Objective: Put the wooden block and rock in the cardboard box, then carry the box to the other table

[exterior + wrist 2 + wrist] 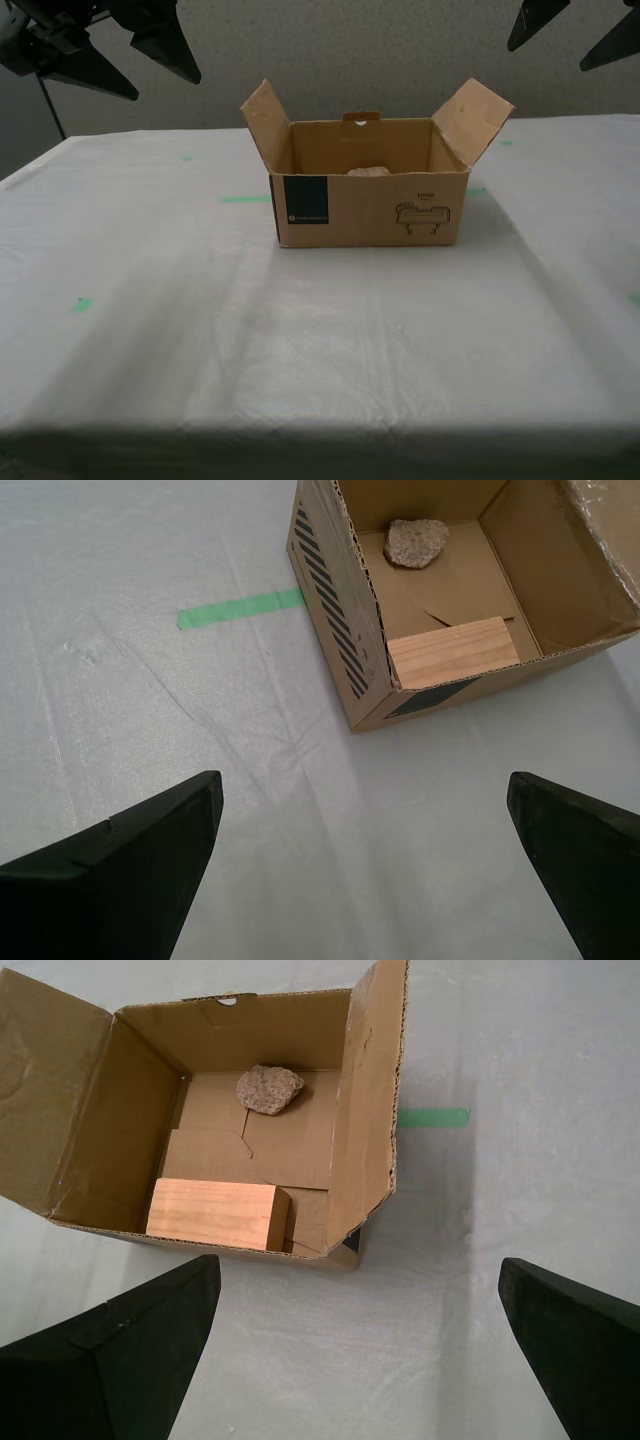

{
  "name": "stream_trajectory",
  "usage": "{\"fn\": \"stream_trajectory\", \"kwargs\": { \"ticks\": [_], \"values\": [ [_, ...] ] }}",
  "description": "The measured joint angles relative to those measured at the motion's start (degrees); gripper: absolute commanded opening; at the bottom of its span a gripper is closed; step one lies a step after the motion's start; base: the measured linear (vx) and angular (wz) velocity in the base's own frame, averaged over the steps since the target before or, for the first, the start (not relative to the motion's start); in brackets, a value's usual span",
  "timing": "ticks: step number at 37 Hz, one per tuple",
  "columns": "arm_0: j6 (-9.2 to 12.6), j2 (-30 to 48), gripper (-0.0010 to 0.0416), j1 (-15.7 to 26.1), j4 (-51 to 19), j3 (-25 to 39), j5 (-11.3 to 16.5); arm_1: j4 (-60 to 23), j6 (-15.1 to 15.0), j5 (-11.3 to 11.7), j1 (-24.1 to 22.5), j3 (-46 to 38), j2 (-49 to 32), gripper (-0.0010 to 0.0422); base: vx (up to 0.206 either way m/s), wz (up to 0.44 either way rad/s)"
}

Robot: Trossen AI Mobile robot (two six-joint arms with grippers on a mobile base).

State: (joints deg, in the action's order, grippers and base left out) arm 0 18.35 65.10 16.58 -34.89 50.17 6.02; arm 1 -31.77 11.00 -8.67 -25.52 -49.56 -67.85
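**Hovering over a loaded box, both end effectors released**

Hanging above the desk, my first end effector is spread wide and grips nothing — its two dark fingers frame bare white cloth just short of the box. My second end effector is the same: jaws apart, empty, looking down at one corner of the box from the other side. Neither touches the carton. In the exterior view, dark finger pairs show in both upper corners, well above the desk, one pair to each side of the box; that spacing reads to me as a release after setting it down, or a stance for a two-sided lift.

Inside, the block lies flat on the carton floor against the near wall, and the rock sits apart from it toward the far wall under the tab with the handle hole. The second wrist view shows the same pair, block and rock, not touching. Both side flaps stand open and splayed outward, so nothing bars the opening.

The box rests on wrinkled white cloth with green tape marks — by that, I judge it is on the other table, with the loading done.

Markings: a dark navy square label with small pale print too fine to read, a line drawing with a tiny unreadable word above it, and black diagonal stripes down one corner edge.
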Motion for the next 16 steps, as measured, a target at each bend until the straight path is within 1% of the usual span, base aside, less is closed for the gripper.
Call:
{"fn": "stream_trajectory", "kwargs": {
  "ticks": [16],
  "values": [
    [0.0, 0.0, 0.0388, -0.1, 0.0, 0.0, 0.0, 0.0, 0.0, 0.0, 0.0, 0.0, 0.0, 0.0389, 0.000, 0.000]
  ]
}}
